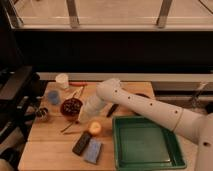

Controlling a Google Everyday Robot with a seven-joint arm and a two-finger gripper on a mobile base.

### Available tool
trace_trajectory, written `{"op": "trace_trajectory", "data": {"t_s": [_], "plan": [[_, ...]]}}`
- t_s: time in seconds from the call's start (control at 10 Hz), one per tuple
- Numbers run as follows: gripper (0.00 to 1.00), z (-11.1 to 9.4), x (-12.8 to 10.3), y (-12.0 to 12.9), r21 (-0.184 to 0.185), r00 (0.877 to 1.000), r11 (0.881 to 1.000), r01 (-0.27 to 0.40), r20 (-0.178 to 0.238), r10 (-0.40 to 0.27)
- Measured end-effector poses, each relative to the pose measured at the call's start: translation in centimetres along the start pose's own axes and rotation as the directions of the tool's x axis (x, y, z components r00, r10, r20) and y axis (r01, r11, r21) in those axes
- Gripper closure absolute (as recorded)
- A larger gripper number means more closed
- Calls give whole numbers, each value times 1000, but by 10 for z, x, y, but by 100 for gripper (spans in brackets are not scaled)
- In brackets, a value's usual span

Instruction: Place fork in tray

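Observation:
The green tray (116,146) sits at the table's front right, with nothing in it that I can see. My gripper (81,119) is at the end of the white arm, raised over the table just right of the dark bowl (71,106) and left of the tray. A slim, pale fork (68,128) slants out below and left of the gripper. I cannot tell whether the gripper holds it.
An orange fruit (94,128), a black block (81,143) and a blue sponge (93,150) lie just left of the tray. A black-handled utensil (112,110), a red-handled utensil (77,84), a blue cup (53,96), a white cup (62,80) and a small can (42,113) stand around.

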Motion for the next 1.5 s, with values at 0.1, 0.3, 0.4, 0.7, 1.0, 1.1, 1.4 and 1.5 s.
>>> {"op": "trace_trajectory", "data": {"t_s": [0.1, 0.3, 0.4, 0.7, 1.0, 1.1, 1.4, 1.5], "plan": [[100, -7, 0, 10, -4, 1000, 1000, -21, 3, 21], [100, -30, 1, 44, 9, 998, 998, -68, 10, 67], [100, -40, 2, 58, 18, 996, 996, -91, 6, 91], [100, -43, 2, 61, 25, 995, 995, -98, 6, 98], [100, -45, 2, 63, 16, 994, 994, -111, -8, 111], [100, -53, 1, 66, 9, 991, 992, -126, -35, 127], [100, -114, -2, 82, 2, 975, 984, -178, -138, 176], [100, -140, -4, 94, 3, 966, 980, -197, -170, 195]]}}
